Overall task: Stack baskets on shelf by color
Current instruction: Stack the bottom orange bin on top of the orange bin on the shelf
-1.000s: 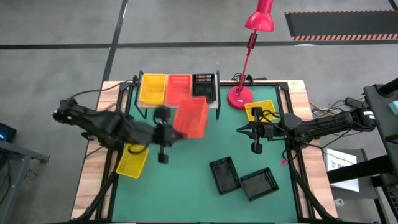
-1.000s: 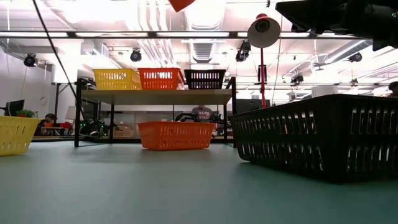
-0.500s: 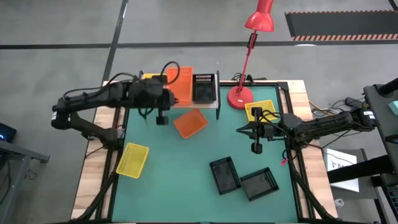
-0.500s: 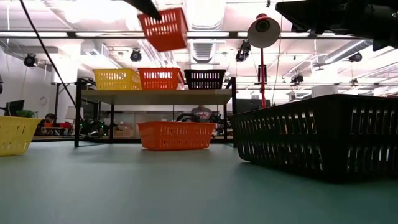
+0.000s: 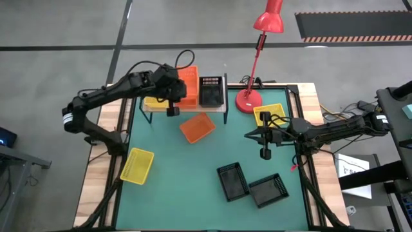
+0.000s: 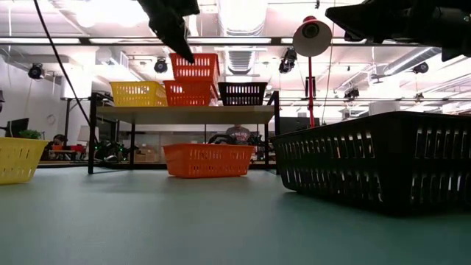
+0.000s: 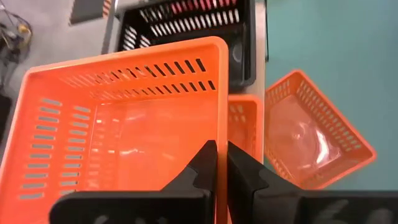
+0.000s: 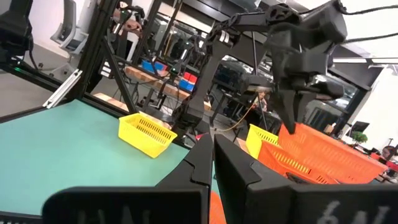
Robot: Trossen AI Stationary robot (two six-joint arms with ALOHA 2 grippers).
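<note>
Baskets sit all over the green table (image 5: 193,187) and on the shelf (image 5: 222,108). The left gripper (image 7: 221,163) is pinched shut on the rim of a red-orange basket (image 7: 118,130) and holds it up in the air, right above the red-orange basket on the shelf (image 6: 187,93). On the shelf, a yellow basket (image 6: 137,93) is on one side of that one and a black basket (image 5: 211,90) is on the other side.

Another red-orange basket (image 5: 197,127) lies on the table just in front of the shelf. One yellow basket (image 5: 137,165) lies near the left edge of the table. A second yellow one (image 5: 270,114) lies by the base of the red lamp (image 5: 248,100). Two black baskets (image 5: 232,180) lie close together near the front of the table.

The right gripper (image 5: 263,152) is shut tight and holds nothing. It hangs over the table on the right side, near the yellow basket by the lamp.
</note>
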